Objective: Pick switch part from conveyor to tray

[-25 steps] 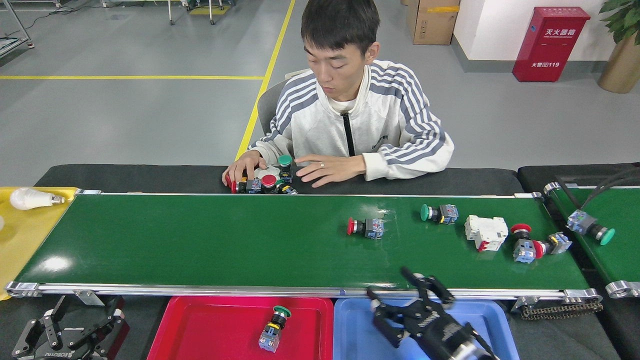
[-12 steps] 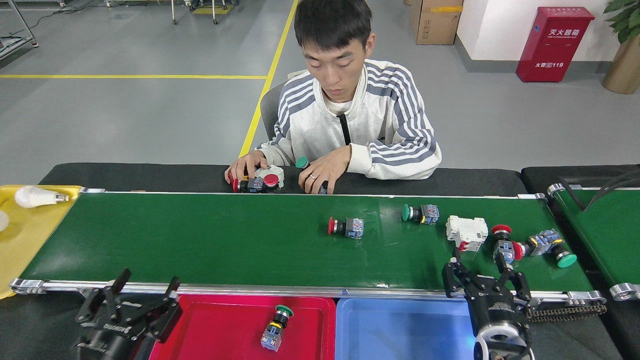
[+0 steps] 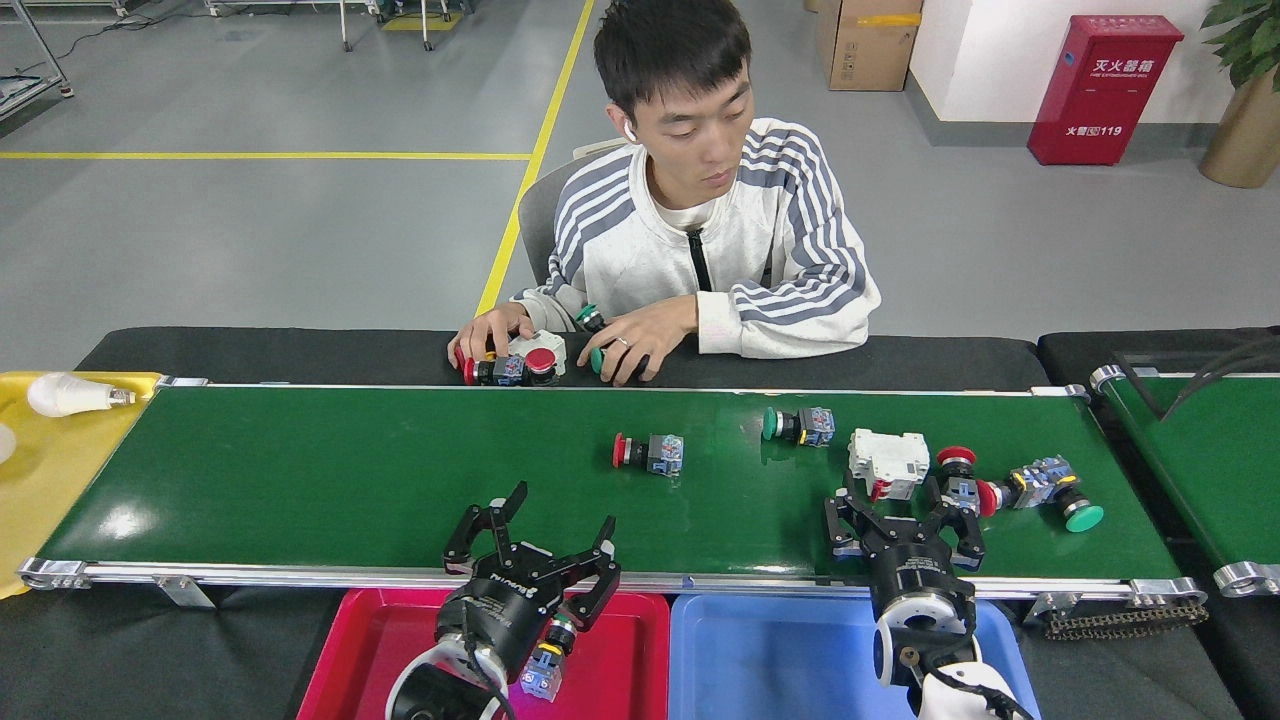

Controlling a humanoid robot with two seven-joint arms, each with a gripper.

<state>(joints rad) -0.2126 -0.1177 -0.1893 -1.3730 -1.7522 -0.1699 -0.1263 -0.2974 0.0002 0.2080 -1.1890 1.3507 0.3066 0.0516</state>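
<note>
Right hand (image 3: pixel 903 521) hovering low over the near strip of the conveyor (image 3: pixel 400 480), fingers spread wide, gripping nothing. Just beyond its fingertips, the white breaker block (image 3: pixel 888 463), looking almost in contact with them. Just right of that hand, a red-capped switch part (image 3: pixel 958 475) lying on its side, then another red-capped piece (image 3: pixel 1025 488) lying flat, touching a green-capped one (image 3: pixel 1078 512). Further ahead and to the hand's left, a green-capped switch part (image 3: pixel 797 424) on its side, and further left a red-capped one (image 3: pixel 648 452), also on its side.

Left hand (image 3: pixel 528 543) over the conveyor's near rail, fingers splayed wide, empty. Directly below and behind it, the red tray (image 3: pixel 620 650), with 1 switch part (image 3: pixel 545 660) partly hidden under the wrist. Blue tray (image 3: pixel 780 650) under the right arm.

Across the belt from both hands, a person (image 3: pixel 700 240) seated at the black counter (image 3: pixel 300 355), fingers on a small cluster of switches (image 3: pixel 515 362). Far left of the left hand, a bulb (image 3: pixel 65 395) on a yellow surface (image 3: pixel 50 470).
</note>
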